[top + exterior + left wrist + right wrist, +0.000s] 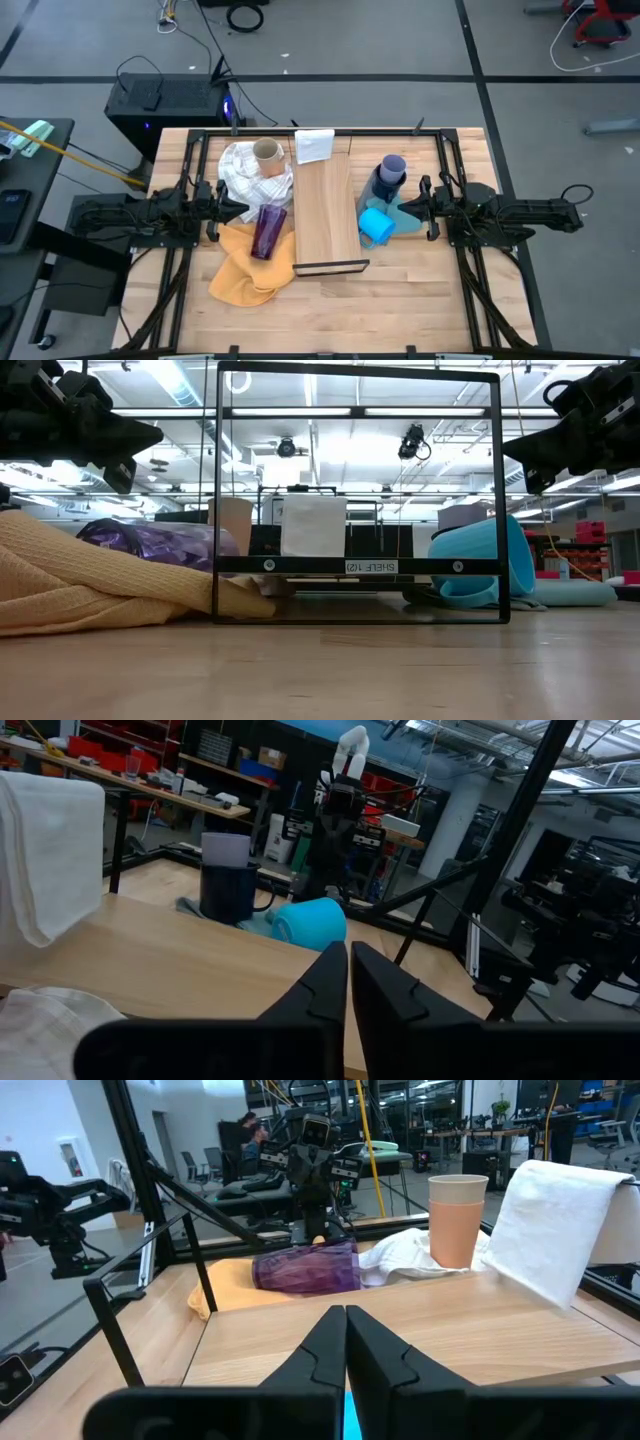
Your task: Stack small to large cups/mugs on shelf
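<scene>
At the centre of the overhead frame, the shelf [326, 210] runs up the table [400, 300], its black frame at the lower end. Left of it, a purple tumbler [268, 231] lies on its side on a yellow cloth [243, 268], and a tan cup [267, 153] stands upright on a white cloth [247, 175] above. Right of the shelf, a light blue mug [376, 226] lies tipped over beside a navy mug [383, 186] with a lavender cup [393, 166] nested in it. The left end effector [213, 210] at mid-left and the right end effector [432, 209] at mid-right both hover with fingers together, holding nothing.
</scene>
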You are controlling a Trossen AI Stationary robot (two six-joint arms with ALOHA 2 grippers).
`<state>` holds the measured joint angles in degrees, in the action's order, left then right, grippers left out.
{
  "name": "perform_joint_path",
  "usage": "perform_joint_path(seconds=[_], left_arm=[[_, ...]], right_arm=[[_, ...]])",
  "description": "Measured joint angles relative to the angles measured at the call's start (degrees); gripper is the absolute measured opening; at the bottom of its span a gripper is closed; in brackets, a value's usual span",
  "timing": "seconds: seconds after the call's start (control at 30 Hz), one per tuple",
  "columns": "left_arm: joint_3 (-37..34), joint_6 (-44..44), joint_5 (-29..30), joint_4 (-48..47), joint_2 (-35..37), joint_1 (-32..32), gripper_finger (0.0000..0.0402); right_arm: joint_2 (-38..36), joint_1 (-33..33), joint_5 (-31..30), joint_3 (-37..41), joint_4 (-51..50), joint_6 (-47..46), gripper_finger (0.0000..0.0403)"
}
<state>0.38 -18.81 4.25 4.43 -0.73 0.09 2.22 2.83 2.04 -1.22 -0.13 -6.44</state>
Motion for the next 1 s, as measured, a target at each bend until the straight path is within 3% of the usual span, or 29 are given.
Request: perform_joint_path(seconds=[1.0], left_arm=[[0.0,-0.02,0.01,0.0,0.0,0.0,0.0036]], right_arm=[[-0.02,-0.02,0.0,0.0,-0.01,0.01,0.0016]])
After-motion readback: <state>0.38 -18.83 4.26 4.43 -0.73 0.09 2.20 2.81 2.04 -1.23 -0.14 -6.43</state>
